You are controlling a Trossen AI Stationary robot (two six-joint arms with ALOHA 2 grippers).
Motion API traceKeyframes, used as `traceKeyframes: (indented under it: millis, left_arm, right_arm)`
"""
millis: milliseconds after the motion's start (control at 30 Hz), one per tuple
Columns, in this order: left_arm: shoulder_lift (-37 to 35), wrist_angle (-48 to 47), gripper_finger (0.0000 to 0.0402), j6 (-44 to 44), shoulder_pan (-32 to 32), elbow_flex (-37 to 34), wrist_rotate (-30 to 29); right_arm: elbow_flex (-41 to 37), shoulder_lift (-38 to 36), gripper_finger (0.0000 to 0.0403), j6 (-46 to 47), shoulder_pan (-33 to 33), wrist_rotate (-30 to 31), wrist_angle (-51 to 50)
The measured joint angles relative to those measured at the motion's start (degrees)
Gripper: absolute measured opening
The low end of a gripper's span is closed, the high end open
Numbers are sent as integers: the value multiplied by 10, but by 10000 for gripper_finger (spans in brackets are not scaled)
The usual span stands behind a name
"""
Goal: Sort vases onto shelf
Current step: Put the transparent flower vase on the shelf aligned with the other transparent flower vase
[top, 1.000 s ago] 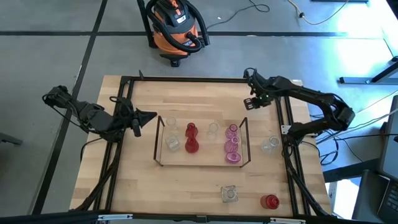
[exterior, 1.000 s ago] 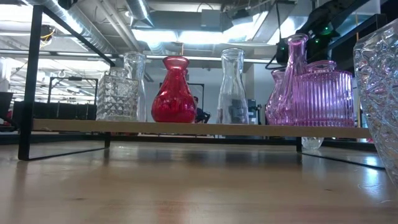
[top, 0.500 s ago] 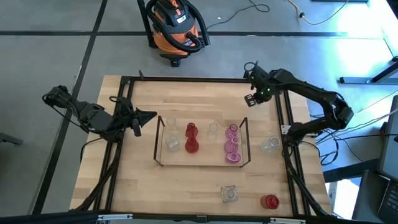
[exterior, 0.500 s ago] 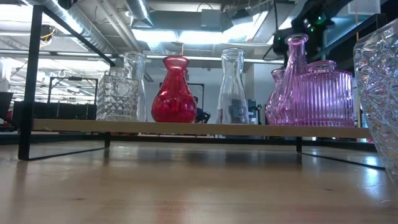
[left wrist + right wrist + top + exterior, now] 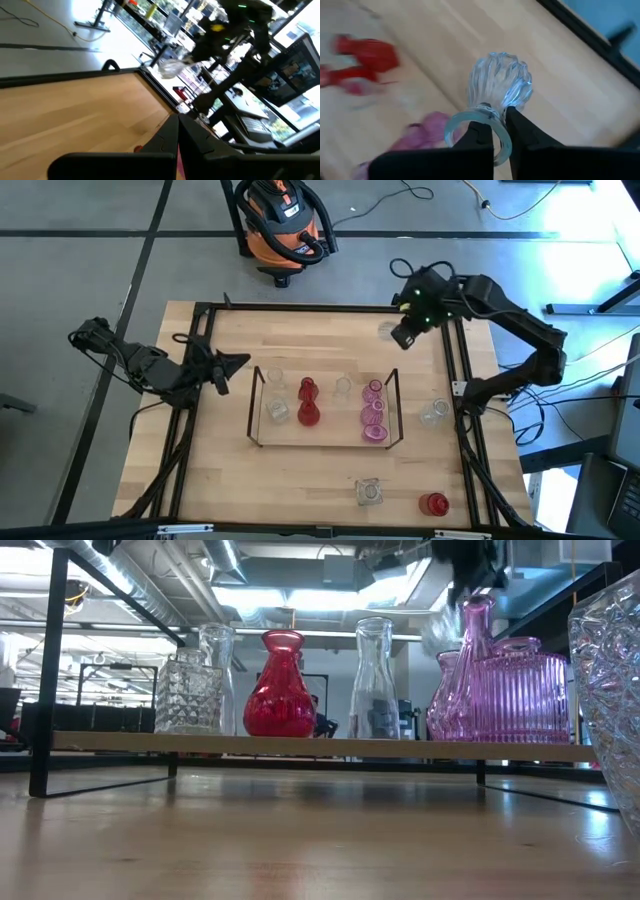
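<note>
Desk [image 5: 300, 490]: pale wooden top edged by a black frame, carrying the shelf at its middle and loose vases toward the near and right sides.
Shop vacuum [image 5: 283, 225]: orange and black, on the floor beyond the far edge of the desk.
Shelf [image 5: 258, 410]: low dark wire rack at the middle of the desk; from the low view its board holds the vases in a row.
Right arm: reaches in over the far right corner of the desk; its gripper [image 5: 403, 335] hangs above the wood, far of the shelf's right end.
Right jaws: closed on the rim of a clear ribbed vase [image 5: 499, 85], which hangs lifted off the desk.
Left arm: waits at the left edge of the desk; its gripper [image 5: 232, 364] points toward the shelf, jaws closed on nothing.
Clear vases on shelf [image 5: 276, 410]: at the left end.
Red vases on shelf [image 5: 308, 415]: just right of the clear ones.
Clear bottle [image 5: 375, 680]: between the red and pink groups.
Pink vases on shelf [image 5: 375, 430]: at the right end.
Clear square jar [image 5: 369, 492]: on the desk, near of the shelf.
Red jar [image 5: 434, 503]: at the near right corner.
Clear vase [image 5: 434, 413]: right of the shelf, apart from it.
</note>
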Motion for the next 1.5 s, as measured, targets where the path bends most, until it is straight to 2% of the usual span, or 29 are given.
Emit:
traceKeyframes:
  millis: [267, 500, 667, 800, 867, 1200, 1500]
  left_arm:
    - [0, -1, 1, 0, 22, 0, -18]
    - [0, -1, 1, 0, 37, 0, -7]
    - [0, -1, 1, 0, 37, 0, 14]
    - [0, -1, 1, 0, 37, 0, 20]
    - [0, -1, 1, 0, 37, 0, 20]
    - [0, -3, 1, 0, 37, 0, 36]
    - [8, -7, 1, 0, 35, 1, 71]
  right_arm:
    - [140, 61, 3, 9, 152, -4, -1]
    - [257, 169, 2, 19, 259, -38, -54]
    - [348, 254, 2, -6, 307, -55, -107]
    - [395, 303, 2, -25, 319, -82, -117]
    - [397, 319, 2, -28, 319, -105, -117]
    - [393, 386, 1, -43, 313, -146, -118]
    - [390, 442, 1, -37, 298, -161, -116]
